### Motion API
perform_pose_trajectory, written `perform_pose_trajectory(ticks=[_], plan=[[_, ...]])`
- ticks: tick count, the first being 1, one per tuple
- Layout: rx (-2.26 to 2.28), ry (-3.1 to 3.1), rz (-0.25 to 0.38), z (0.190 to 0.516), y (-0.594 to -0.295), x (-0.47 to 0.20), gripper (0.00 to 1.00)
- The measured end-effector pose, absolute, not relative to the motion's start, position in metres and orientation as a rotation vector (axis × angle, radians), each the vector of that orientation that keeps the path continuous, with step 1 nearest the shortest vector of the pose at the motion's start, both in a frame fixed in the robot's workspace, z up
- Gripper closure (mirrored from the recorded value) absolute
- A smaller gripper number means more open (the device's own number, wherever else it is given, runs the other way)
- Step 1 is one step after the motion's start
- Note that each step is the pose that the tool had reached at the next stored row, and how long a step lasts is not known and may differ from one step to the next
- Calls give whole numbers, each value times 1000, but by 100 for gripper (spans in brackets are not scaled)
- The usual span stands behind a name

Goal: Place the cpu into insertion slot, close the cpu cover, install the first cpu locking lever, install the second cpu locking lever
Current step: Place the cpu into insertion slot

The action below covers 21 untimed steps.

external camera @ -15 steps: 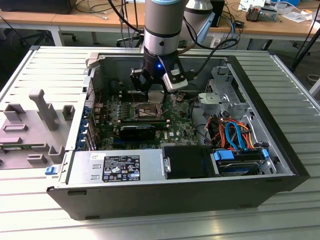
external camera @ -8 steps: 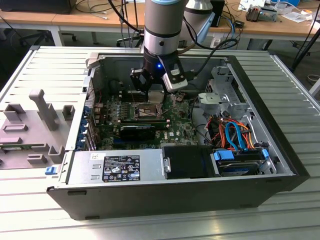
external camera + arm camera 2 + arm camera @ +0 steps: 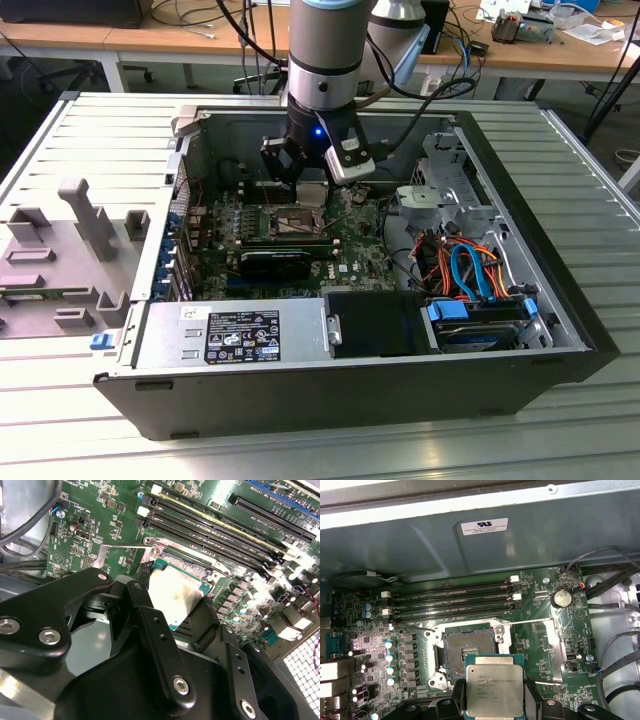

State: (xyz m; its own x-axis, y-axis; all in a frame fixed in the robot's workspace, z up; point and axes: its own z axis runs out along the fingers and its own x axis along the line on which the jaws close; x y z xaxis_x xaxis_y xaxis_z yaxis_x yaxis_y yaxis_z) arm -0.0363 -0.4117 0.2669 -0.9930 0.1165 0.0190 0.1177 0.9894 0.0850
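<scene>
Cpu (image 3: 494,685) clamped by opposite edges in pincer (image 3: 494,696), clenched on it, held above green motherboard (image 3: 535,615), not seated. Insertion slot (image 3: 470,647) open, bare, lying just beyond its leading edge toward black memory slots (image 3: 455,597). Edges roughly square to slot frame.

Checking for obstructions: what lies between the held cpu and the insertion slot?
Nothing: in the first wrist view the cpu in the gripper overlaps the insertion slot edge, and the slot is bare.
</scene>
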Motion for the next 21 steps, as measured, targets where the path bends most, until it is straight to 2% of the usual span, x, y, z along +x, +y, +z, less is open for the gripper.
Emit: perform_pose_trajectory(ticks=[21], plan=[[-202,-3119,-135,267,-412,-36,45]])
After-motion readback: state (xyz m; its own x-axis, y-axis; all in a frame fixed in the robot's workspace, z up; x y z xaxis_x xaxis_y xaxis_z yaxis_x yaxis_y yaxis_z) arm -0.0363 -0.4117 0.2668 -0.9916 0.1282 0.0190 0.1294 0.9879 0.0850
